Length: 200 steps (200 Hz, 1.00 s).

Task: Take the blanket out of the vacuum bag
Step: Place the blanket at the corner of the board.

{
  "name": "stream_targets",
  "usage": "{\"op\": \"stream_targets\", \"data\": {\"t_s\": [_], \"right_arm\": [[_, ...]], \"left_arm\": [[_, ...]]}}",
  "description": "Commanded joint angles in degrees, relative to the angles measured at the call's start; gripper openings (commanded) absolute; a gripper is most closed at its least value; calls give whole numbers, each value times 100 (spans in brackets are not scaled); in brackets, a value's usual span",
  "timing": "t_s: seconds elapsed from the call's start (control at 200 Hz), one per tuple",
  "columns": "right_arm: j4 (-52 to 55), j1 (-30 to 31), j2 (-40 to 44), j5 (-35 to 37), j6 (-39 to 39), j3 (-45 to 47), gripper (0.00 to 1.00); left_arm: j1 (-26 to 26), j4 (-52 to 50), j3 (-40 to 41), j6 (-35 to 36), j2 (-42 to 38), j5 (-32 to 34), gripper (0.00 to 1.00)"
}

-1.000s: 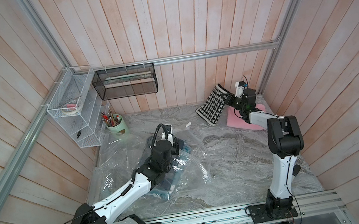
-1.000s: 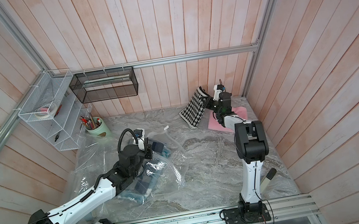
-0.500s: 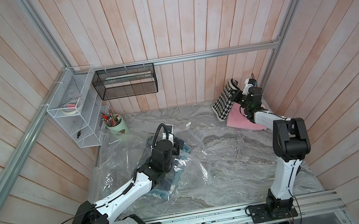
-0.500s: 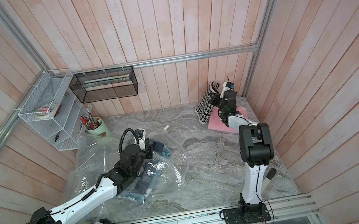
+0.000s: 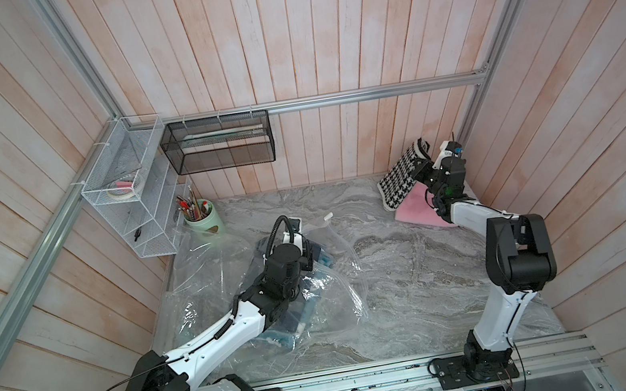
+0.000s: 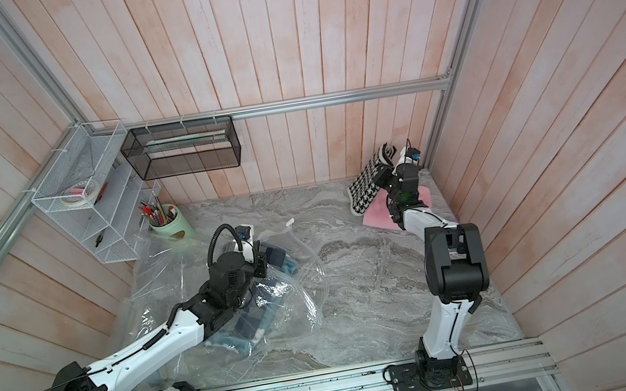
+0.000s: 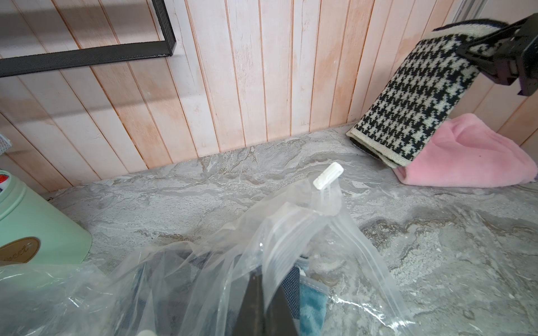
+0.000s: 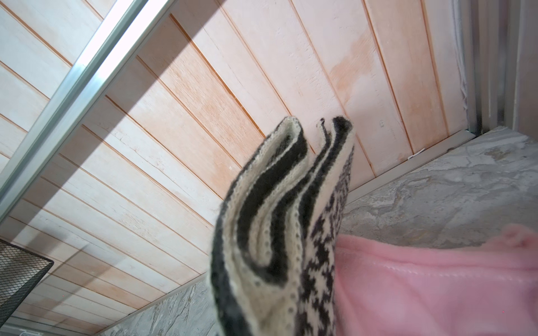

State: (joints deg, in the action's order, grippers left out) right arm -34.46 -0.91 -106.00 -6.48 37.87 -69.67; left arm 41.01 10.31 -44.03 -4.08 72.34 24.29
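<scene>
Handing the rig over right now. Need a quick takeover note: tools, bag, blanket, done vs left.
Left tool: shut, apparently pinching the vacuum bag near its mouth; the zip slider lies just beyond.
Right tool: shut on the houndstooth blanket, top edge lifted in the far right corner, lower end down by the pink cloth.
Done: blanket is out of the bag.
Left: lay it down, release it, let go of the bag. Blue fabric lies inside the bag; unclear whether it comes out too.
</scene>
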Motion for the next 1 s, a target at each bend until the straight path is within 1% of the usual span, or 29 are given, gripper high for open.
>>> {"op": "stream_targets", "data": {"t_s": [0.0, 0.155, 0.395, 0.53, 0.65, 0.75, 0.875, 0.995], "right_arm": [[-494, -19, 293, 215, 19, 126, 0], [-670, -29, 494, 357, -43, 436, 0], [-976, -168, 636, 272, 71, 908, 0], [-1298, -305, 834, 396, 206, 1521, 0], [-1577, -533, 966, 505, 361, 2091, 0], [-1863, -854, 945, 454, 639, 2523, 0], [-2316, -1336, 813, 267, 1166, 3084, 0], [-2513, -1597, 556, 44, 1443, 3263, 0]], "left_arm": [[-43, 108, 65, 92, 46, -22, 0], [-44, 86, 57, 73, 37, -39, 0], [-41, 58, 43, 85, 9, -28, 0], [-41, 68, 50, 69, 27, -30, 0], [-41, 70, 44, 47, 79, -56, 0], [-43, 64, 30, 32, 88, -98, 0], [-41, 68, 33, 12, 101, -118, 0], [-42, 87, 13, 4, 159, -127, 0]]}}
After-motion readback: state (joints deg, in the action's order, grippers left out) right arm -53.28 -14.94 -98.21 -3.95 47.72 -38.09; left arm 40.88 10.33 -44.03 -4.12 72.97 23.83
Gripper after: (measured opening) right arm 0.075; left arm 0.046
